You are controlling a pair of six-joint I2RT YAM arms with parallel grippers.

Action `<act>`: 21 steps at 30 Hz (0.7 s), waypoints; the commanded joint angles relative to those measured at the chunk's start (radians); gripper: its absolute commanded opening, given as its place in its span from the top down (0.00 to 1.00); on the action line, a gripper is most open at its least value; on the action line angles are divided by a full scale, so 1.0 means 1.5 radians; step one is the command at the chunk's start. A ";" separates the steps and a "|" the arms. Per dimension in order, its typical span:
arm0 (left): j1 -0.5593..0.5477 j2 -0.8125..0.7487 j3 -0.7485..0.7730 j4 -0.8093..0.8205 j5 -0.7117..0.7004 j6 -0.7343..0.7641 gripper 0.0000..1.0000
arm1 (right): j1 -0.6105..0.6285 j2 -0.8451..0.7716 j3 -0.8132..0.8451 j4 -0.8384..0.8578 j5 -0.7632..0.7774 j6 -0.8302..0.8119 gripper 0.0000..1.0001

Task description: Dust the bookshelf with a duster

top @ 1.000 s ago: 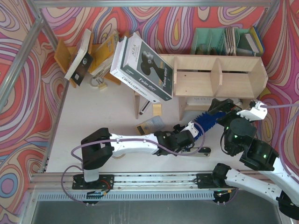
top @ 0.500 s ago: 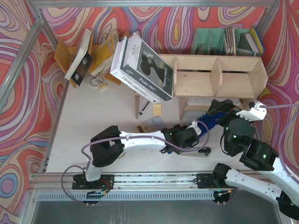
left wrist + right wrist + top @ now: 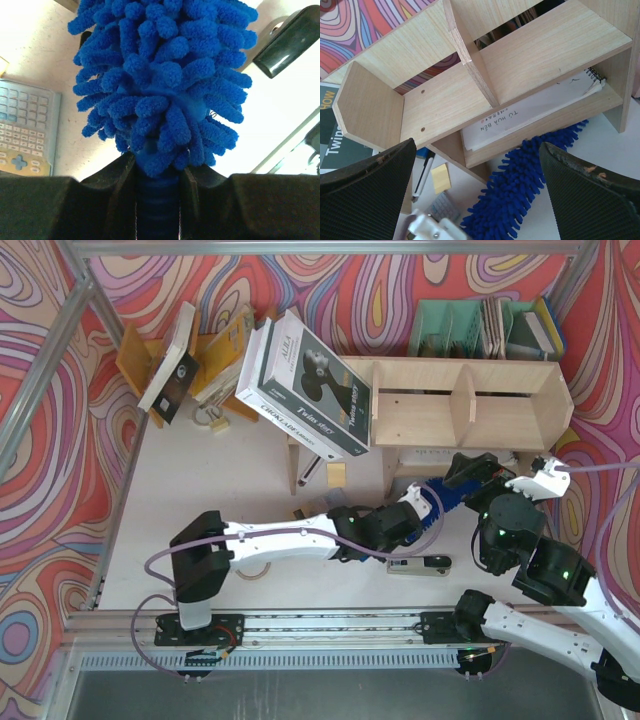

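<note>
the left gripper point(image 3: 157, 186) was clamped on the duster point(image 3: 160, 75) handle; the fluffy end stuck straight ahead toward the shelf point(image 3: 520, 65). the right gripper point(image 3: 477, 175) hung wide apart, holding nothing.

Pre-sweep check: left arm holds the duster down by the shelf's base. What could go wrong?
Strands of the duster lie just below the notebook in the lower level of the bookshelf; a sweep may drag it out.
The open right gripper hangs over the duster, so the arms could clash.
The large book seems propped at the shelf's left end; a nudge might topple it.
</note>
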 commanded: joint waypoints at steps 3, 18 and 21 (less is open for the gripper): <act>0.000 -0.021 0.005 0.058 -0.006 0.009 1.00 | -0.003 -0.001 -0.010 -0.004 0.004 0.011 0.01; -0.001 0.027 0.040 -0.003 -0.001 -0.004 1.00 | -0.002 -0.001 -0.013 -0.001 0.005 0.010 0.01; -0.013 0.001 0.041 -0.002 -0.015 0.010 1.00 | -0.002 -0.002 -0.013 -0.001 0.007 0.009 0.01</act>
